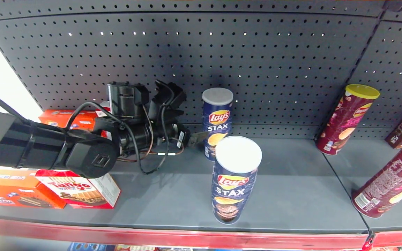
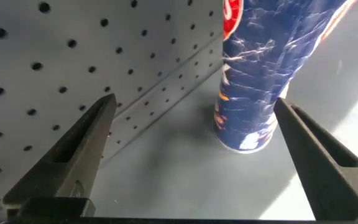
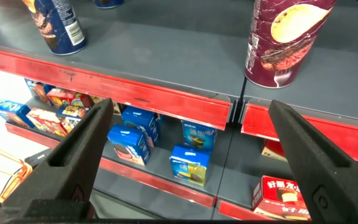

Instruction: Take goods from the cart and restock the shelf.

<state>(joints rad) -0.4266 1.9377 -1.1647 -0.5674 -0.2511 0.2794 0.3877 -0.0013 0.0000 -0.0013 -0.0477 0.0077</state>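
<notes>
**Blue can stands ungripped**

The rear blue chip can (image 1: 217, 118) stands upright on the shelf (image 1: 291, 188), behind the front blue chip can (image 1: 234, 181). The left gripper (image 2: 194, 102) sits just beside it, fingers wide. The right gripper (image 3: 190, 106) is spread wide before a maroon can (image 3: 284, 43).

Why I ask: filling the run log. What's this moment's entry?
left gripper: open near rear blue can | right gripper: open | front blue can: upright

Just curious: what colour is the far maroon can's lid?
The lid is yellow; the head view shows it best.
</notes>
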